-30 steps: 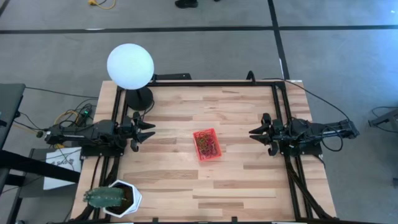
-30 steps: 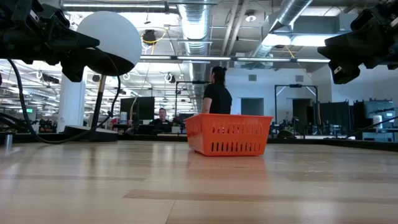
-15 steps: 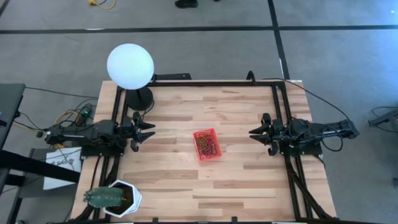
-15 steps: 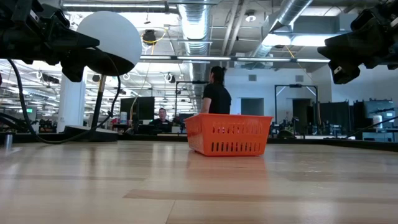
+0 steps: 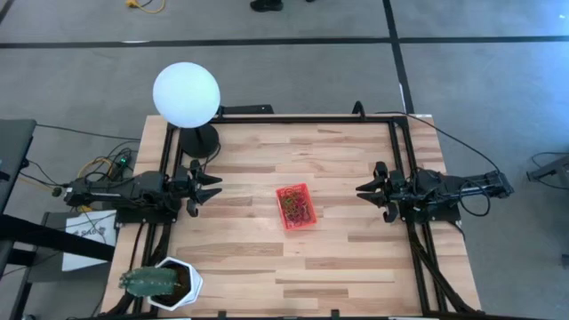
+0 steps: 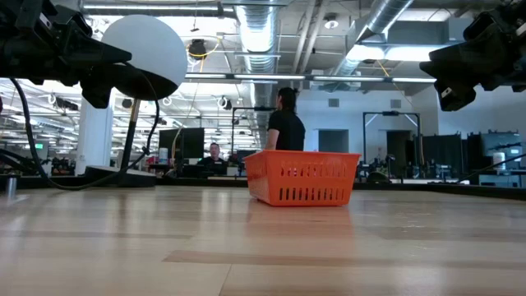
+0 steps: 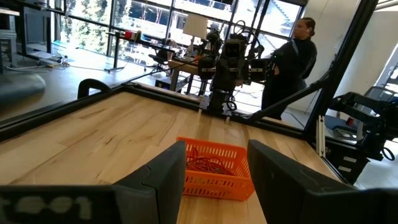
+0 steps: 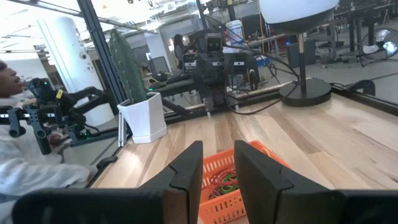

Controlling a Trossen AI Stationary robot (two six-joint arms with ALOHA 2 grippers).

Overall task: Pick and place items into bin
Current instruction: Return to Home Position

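**Left edge of counter (image 5: 249, 258):** left pincer (image 5: 214, 188), parked by the side rail, raised off the boards, pointing inward at the bin. Fingers parted, nothing between them. Unmoved over the last second.

**Left corners:** white plant pot (image 5: 173, 283) with cactus at the near corner, globe lamp (image 5: 186, 94) at the far one. Both untouched, no part of the job.

**Centre:** bin (image 6: 304, 181), small red-orange mesh basket, upright on the boards, well apart from both arms. Same spot and same slight skew as a second ago. Inside it: items (image 5: 297, 208), a tangle of red, green and yellow rubber-band loops on the basket floor. No loose loops made out anywhere on the boards.

**Right edge:** right pincer (image 5: 364, 190), mirror posture, raised, facing the bin. Fingers parted by a narrower gap, empty. Likewise unmoved.

**Change noted:** none on the counter. Only a person (image 6: 287, 123) in the room behind, barely shifted.

**Reading:** both arms apparently settled at rest. Collection judged finished, with nothing visible left to fetch.
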